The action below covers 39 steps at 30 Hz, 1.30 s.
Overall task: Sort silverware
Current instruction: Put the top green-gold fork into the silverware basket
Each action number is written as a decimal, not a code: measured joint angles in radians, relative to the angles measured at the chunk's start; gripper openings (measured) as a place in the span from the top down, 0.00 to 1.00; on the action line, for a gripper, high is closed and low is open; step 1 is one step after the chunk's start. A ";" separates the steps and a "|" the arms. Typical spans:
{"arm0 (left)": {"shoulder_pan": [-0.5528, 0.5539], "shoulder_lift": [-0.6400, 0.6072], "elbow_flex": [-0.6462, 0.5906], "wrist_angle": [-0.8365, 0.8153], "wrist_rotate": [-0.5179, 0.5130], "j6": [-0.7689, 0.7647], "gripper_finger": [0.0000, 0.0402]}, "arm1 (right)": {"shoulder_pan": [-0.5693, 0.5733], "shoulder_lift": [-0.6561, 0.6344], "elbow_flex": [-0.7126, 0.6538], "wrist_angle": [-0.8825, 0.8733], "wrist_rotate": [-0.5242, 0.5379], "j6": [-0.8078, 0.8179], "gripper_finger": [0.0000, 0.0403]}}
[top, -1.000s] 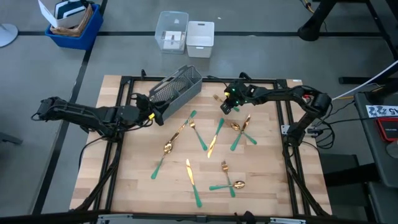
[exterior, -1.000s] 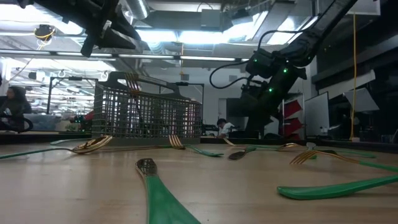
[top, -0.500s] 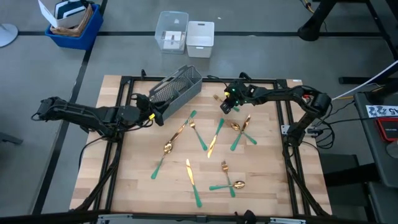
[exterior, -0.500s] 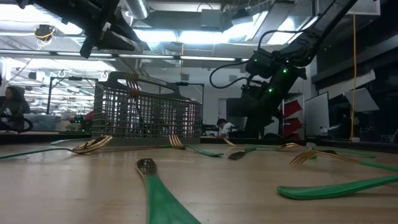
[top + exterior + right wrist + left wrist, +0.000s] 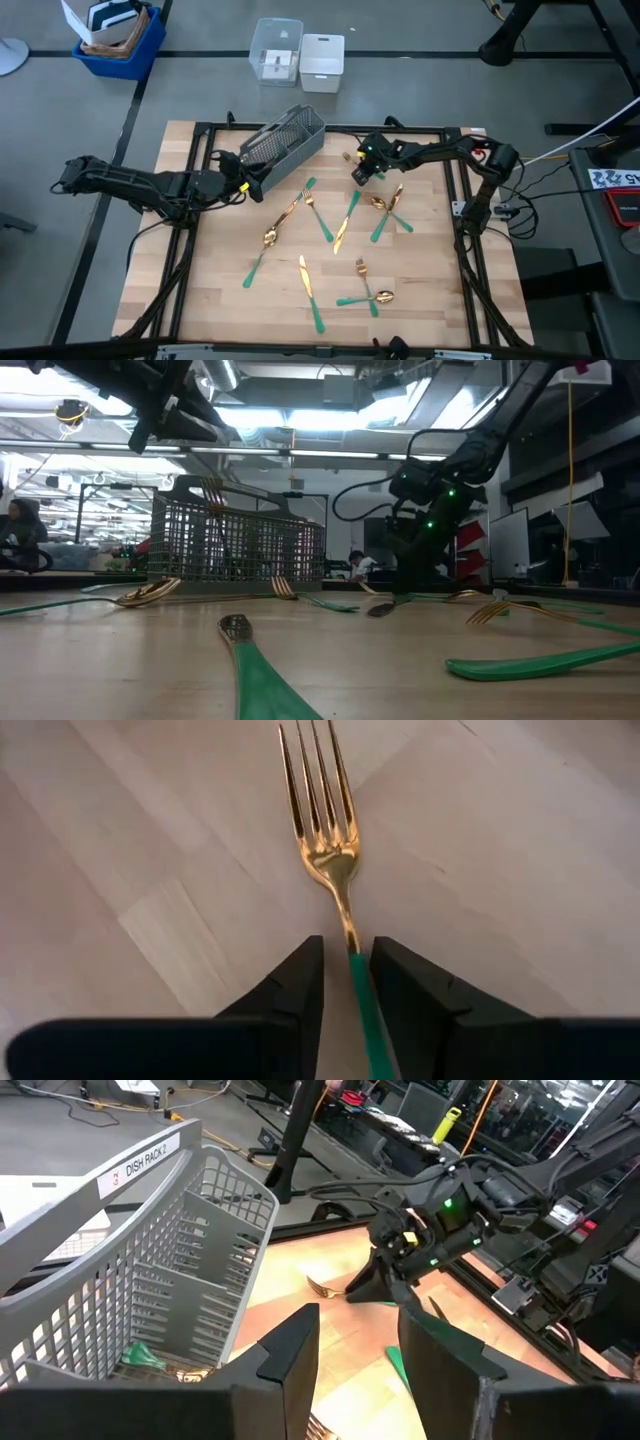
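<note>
One fork [image 5: 335, 860] lies on the table, its green handle between the right claw's [image 5: 347, 982] narrowly parted fingers.

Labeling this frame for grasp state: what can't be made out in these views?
- Right gripper: fingers straddle the fork handle; right wrist view doesn't show whether they're pinching it.
- Same fork, high view: mostly hidden under the gripper.
- Caddy contents: left wrist view shows only a green handle through the mesh; type and count unclear.
- Left gripper: its grip on the caddy rim is hidden in the high view.
</note>
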 joint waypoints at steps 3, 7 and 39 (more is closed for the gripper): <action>0.000 0.000 0.000 0.000 0.000 0.000 0.67 | 0.000 0.023 0.002 0.002 -0.018 -0.001 0.77; 0.000 0.000 0.000 -0.002 0.000 0.000 0.67 | -0.001 0.031 0.002 0.000 -0.038 -0.001 0.85; 0.000 -0.003 0.000 -0.002 0.000 0.003 0.67 | 0.004 0.042 0.342 -0.045 -0.653 0.095 0.99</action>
